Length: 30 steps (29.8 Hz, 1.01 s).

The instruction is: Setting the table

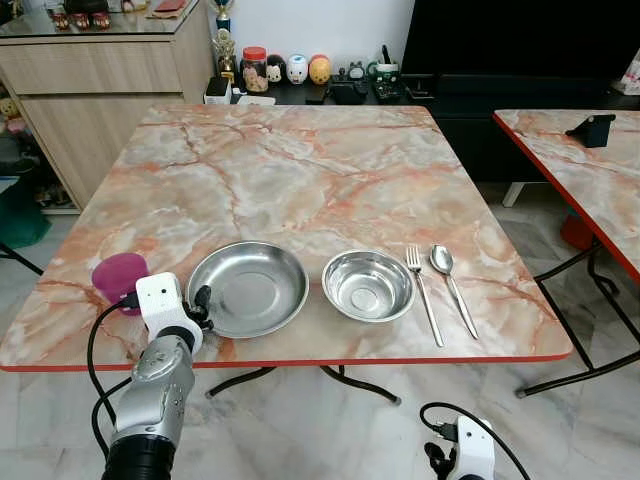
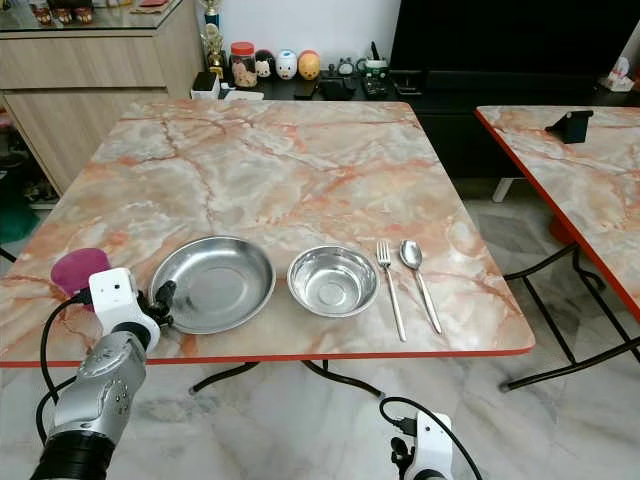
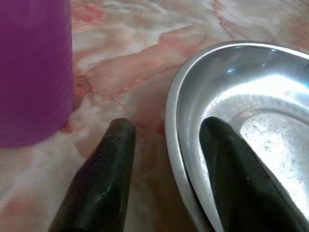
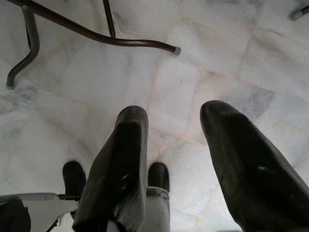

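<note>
Marble-look table (image 1: 300,170) w/ a red edge sits in front of me, pink and orange veins across the top. Along its near edge, from my left: purple plastic cup (image 1: 118,278), wide steel plate (image 1: 248,288), smaller steel bowl (image 1: 368,285), then fork (image 1: 423,292) and spoon (image 1: 451,285) lying side by side, handles toward me. Plate and bowl are just beside each other, not touching as far as I can see. Cup stands upright, near the plate's left rim but apart from it.

My left gripper (image 3: 166,145) is at the plate's near-left rim. Jaws are apart and straddle the rim: one finger lies inside the plate on the steel, the other outside over the tabletop, between plate and cup. Can't tell if either pad actually presses the rim. In the wrist view the cup fills the corner beside the outer finger, ribbed wall visible.

My right gripper (image 4: 169,154) hangs low below the table edge, pointed at the pale marble floor (image 4: 207,43); its fingers are spread, nothing between them. Dark metal table legs (image 4: 96,34) curve across the floor there, and my black feet (image 4: 75,176) show underneath.

Further back: wooden sideboard (image 1: 90,90) on the left, row of small figurines and a jar (image 1: 285,70) on a low dark shelf, big dark screen (image 1: 520,40) behind. Second matching table (image 1: 590,170) stands to my right w/ a small black object (image 1: 592,130) on it.
</note>
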Tool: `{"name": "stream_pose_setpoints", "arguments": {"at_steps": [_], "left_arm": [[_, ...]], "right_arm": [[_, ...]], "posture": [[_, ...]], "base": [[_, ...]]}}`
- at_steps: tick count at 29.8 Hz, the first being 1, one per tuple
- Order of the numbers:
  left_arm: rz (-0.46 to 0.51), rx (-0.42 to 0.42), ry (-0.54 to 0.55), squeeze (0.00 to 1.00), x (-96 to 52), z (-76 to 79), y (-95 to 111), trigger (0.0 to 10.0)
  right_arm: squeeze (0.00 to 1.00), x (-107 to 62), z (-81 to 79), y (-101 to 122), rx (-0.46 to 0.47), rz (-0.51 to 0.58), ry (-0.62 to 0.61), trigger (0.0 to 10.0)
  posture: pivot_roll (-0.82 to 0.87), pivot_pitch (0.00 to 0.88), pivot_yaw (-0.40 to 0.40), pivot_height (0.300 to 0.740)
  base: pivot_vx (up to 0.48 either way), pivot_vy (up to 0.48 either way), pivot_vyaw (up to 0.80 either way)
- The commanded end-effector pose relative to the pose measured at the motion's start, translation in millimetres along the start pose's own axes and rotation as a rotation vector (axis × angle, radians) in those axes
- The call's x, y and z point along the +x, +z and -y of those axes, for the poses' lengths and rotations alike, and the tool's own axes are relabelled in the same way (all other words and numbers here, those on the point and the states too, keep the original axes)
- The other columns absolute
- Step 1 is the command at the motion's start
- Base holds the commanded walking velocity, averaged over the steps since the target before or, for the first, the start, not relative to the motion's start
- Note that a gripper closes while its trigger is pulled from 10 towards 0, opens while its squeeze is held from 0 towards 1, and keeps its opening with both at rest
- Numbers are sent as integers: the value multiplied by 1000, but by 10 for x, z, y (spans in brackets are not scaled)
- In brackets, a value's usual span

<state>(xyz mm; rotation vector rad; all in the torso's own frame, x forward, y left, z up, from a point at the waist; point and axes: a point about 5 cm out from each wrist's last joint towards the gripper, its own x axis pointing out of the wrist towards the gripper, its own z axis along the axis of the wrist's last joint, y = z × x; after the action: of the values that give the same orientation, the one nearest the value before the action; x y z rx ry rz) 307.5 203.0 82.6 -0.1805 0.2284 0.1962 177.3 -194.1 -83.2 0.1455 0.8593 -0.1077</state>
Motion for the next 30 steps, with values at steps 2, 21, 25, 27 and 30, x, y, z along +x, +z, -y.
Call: {"name": "stream_pose_setpoints", "arguments": {"at_steps": [2,21,25,27,30], "left_arm": [[-24,24,14,0,15,-14,-19,4314],[-29,49,20,0,10,-7,-19,0],[-20,49,28,0,8,-10,-8,0],[-14,53,32,0,7,-12,0,0],[-1,52,40,0,7,-17,23,0]], "right_arm": [[0,-1,17,8,3,5,-2,10000],[0,0,16,12,1,6,-2,10000],[0,0,15,13,2,7,-1,10000],[0,0,15,13,1,7,-1,10000],[0,-1,15,12,-1,7,0,10000]], "posture": [[62,0,-40,740],[64,0,-41,740],[63,0,-41,740],[64,0,-41,740],[64,0,-42,740]], "base": [[0,0,0],[0,0,0],[0,0,0],[0,0,0],[0,0,0]]}}
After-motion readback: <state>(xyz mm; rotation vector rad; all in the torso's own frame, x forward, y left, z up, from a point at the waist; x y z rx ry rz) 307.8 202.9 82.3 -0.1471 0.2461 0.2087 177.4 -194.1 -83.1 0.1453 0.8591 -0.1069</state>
